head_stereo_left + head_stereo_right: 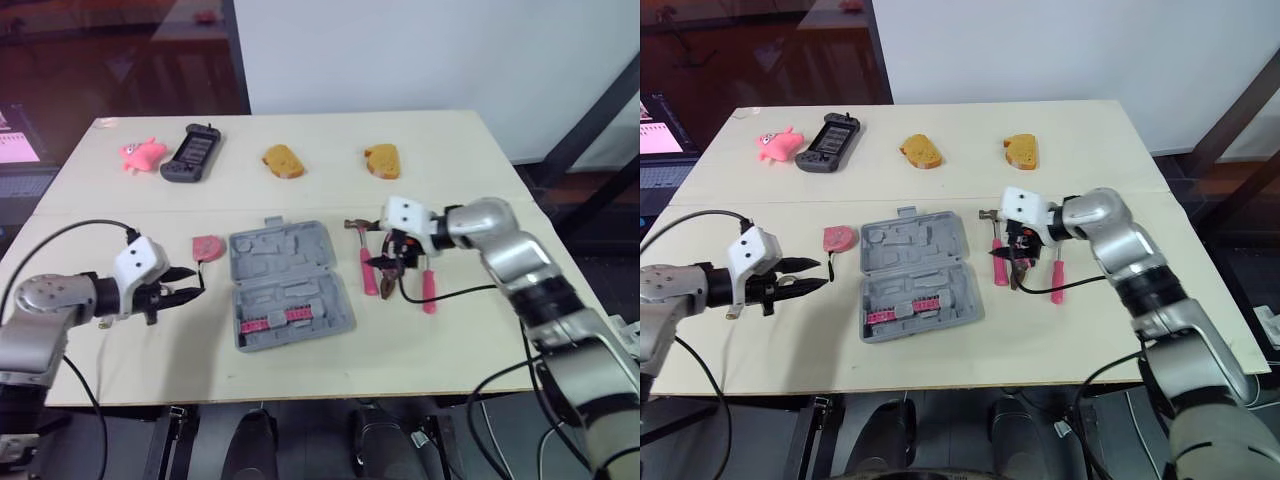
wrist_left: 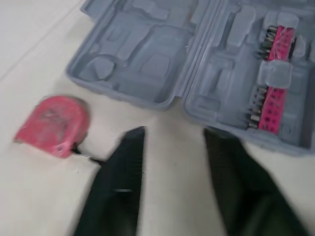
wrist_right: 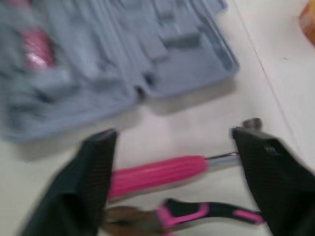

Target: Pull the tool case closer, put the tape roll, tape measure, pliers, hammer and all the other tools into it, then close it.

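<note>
With the case (image 1: 285, 285) lying open on the counter (image 1: 450, 170) toward its front edge, the right hand (image 1: 392, 262), spread wide over the hammer (image 1: 366, 268) beside it, should settle squarely on the pink handle, clear of the neighbouring pliers (image 3: 197, 215).

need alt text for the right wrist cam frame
The right gripper is open above a pink-handled hammer lying on the pale table, with the handle showing between its two black fingers. Pliers with pink-and-black handles lie beside the hammer, and the open grey tool case sits beyond them.
</note>
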Controlling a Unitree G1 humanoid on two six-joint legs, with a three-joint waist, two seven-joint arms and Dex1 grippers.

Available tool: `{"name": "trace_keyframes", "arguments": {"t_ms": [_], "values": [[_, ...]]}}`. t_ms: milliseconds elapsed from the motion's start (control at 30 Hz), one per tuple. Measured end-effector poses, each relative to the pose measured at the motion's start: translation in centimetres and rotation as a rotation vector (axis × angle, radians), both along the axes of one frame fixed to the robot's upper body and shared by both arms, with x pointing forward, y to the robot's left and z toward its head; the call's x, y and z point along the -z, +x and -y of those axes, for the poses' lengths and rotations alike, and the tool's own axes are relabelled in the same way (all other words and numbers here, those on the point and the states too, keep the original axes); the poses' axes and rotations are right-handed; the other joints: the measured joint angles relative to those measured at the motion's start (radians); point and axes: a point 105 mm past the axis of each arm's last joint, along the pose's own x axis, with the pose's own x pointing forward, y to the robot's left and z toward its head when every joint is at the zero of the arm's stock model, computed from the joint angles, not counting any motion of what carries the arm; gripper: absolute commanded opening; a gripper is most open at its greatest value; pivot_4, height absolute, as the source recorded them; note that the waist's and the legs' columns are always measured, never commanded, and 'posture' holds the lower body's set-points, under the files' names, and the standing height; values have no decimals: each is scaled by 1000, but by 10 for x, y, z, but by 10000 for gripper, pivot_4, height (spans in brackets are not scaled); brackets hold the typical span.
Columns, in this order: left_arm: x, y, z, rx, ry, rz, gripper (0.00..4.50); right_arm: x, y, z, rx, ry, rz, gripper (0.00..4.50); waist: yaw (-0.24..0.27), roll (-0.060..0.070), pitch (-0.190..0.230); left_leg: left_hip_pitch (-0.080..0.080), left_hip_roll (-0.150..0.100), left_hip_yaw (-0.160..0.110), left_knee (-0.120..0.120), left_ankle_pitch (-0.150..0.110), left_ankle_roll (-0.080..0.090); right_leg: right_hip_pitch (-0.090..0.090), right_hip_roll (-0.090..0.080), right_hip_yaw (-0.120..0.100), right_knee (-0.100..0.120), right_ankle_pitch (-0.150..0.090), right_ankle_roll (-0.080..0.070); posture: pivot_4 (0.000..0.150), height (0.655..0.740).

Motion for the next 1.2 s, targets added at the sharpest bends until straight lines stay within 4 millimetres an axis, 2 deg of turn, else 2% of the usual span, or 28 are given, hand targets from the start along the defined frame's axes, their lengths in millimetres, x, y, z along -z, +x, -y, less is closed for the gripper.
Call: {"name": "trace_keyframes", "arguments": {"t_ms": [33, 133, 233, 433, 533, 800, 1200], "values": [[7, 0, -1, -10, 5, -19, 0, 7, 1, -2, -6, -6, -13, 15264, 0, 0, 0, 0, 0, 0, 0, 0, 0, 0, 0, 0, 0, 0, 0, 1500, 7238], [18, 7, -1, -42, 7, -26, 0, 23, 7, -11, -23, -12, -56, 280, 3, 0, 0, -1, 0, 0, 0, 0, 0, 0, 0, 0, 0, 0, 0, 1500, 7238], [21, 16, 4, -49, 11, -3, 0, 31, 9, -26, -72, -27, -56, 280, 2, 0, 0, -1, 0, 0, 1, 0, 0, 0, 0, 0, 1, 1, 0, 1500, 7238], [35, 21, 4, -89, 2, -31, 0, 49, 16, -27, -48, -71, -70, 280, 2, 0, 0, 0, 0, 0, 0, 0, 0, 0, 0, 0, 1, 1, 0, 1500, 7238], [37, 26, 11, -76, 5, -23, 0, 55, 15, -33, -56, -72, -79, 280, 1, 0, 0, 0, 0, 0, 0, 0, 0, 0, 0, 0, 1, 1, 0, 1500, 7238], [48, 42, 31, -56, 2, -18, 0, 57, 13, -50, -83, -36, -88, 280, 0, 0, 0, 0, 0, 0, 0, 0, 0, 0, 0, 0, 2, 1, 0, 1500, 7238], [53, 44, 43, -30, -28, -62, 0, 60, 6, -43, -73, 8, -116, 280, 3, 0, 0, 0, 0, 0, 0, 0, 0, 0, 0, 0, 2, 1, 0, 1500, 7238]]}}
